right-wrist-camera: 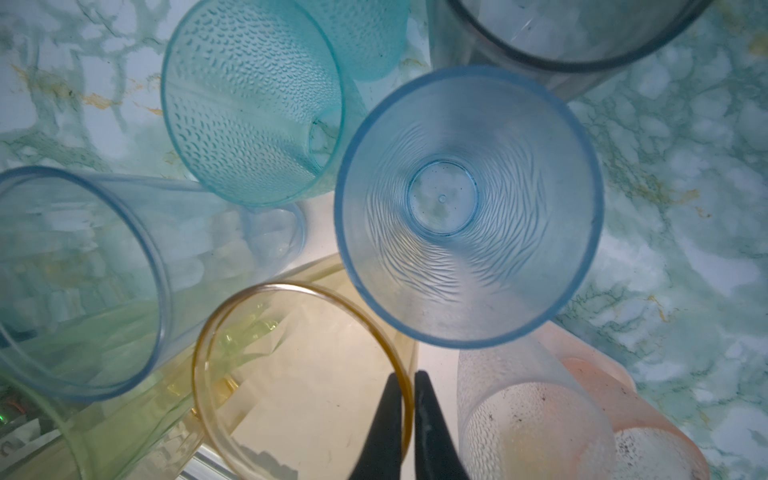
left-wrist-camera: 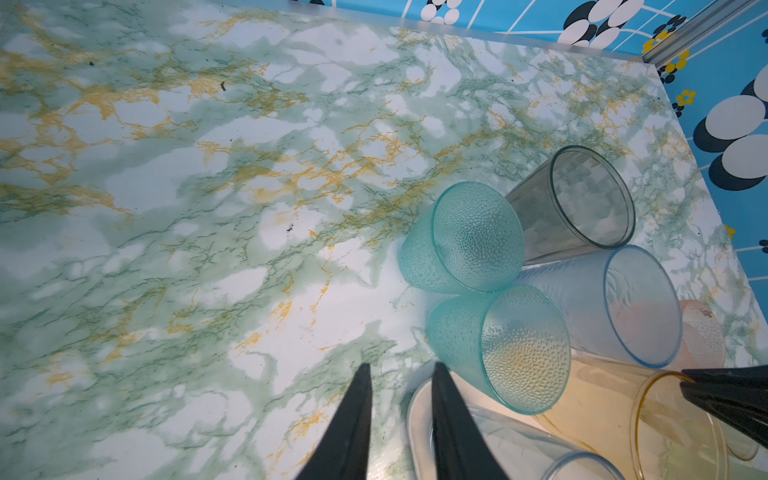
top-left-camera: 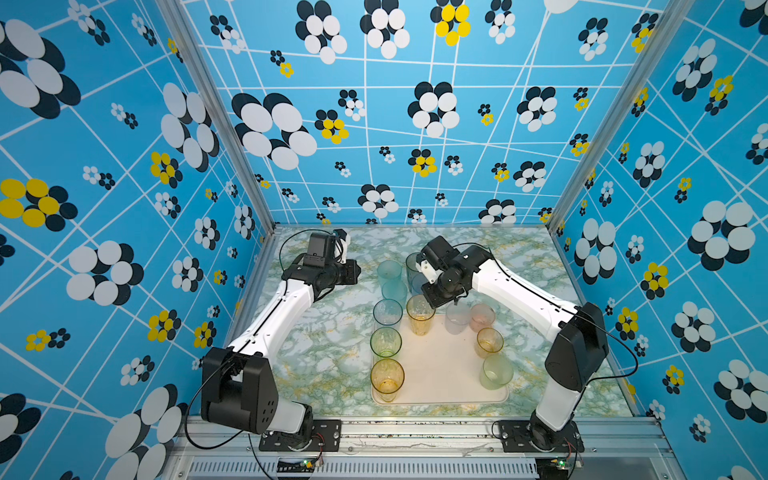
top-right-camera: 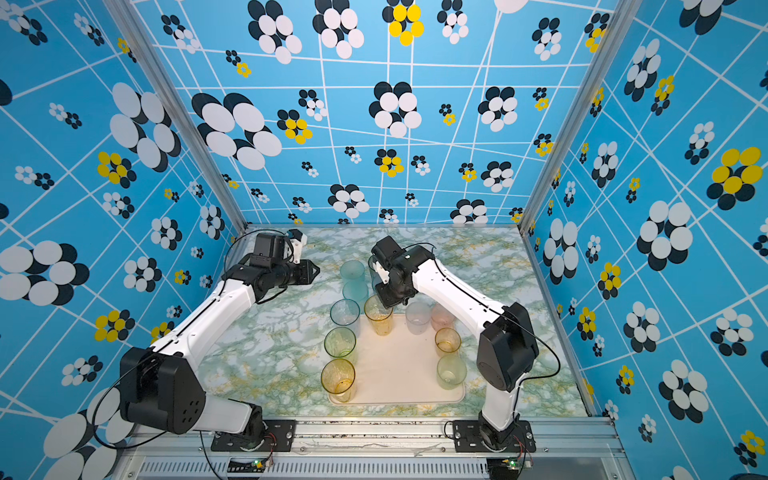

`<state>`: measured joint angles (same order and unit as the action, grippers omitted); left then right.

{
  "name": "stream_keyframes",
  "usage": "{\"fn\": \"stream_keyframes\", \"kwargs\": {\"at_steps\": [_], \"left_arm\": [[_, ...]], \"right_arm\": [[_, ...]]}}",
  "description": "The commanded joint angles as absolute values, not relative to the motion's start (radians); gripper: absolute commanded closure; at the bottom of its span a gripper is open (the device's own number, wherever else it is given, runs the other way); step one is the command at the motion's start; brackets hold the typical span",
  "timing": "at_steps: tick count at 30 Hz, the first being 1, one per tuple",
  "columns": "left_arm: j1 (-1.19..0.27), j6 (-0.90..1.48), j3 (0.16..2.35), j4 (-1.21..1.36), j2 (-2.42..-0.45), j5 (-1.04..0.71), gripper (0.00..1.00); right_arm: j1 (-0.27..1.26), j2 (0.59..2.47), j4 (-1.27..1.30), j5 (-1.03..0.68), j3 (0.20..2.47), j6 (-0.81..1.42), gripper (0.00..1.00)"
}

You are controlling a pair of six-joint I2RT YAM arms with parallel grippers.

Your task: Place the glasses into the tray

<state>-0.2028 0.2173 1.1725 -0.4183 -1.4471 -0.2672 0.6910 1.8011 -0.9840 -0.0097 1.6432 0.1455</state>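
right gripper (right-wrist-camera: pixel 408 374) pinches the rim of the tall amber tumbler (right-wrist-camera: pixel 299 374) — upright at the tray (top-left-camera: pixel 440 365) far edge, translucent yellow. Tray middle is bare; glasses line both side rims. left gripper (left-wrist-camera: pixel 402 368) slightly spread, empty, above the marble table (left-wrist-camera: pixel 208 208) — teal tumbler (left-wrist-camera: pixel 498 345) near, off-tray.
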Motion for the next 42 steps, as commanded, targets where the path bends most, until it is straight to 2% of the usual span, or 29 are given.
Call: {"fn": "stream_keyframes", "kwargs": {"at_steps": [1,30,42], "left_arm": [[-0.194,0.212,1.200,-0.422,-1.466,-0.291,0.73],[-0.194,0.210,1.206,-0.426,-1.476,-0.301,0.73],[-0.194,0.202,1.205,-0.434,-1.476,-0.295,0.73]], "right_arm": [[0.683,1.760,-0.996,-0.014,1.626,0.156,0.87],[0.674,1.662,-0.992,0.047,1.635,0.169,0.73],[0.586,1.733,-0.996,0.054,1.713,0.166,0.71]]}}
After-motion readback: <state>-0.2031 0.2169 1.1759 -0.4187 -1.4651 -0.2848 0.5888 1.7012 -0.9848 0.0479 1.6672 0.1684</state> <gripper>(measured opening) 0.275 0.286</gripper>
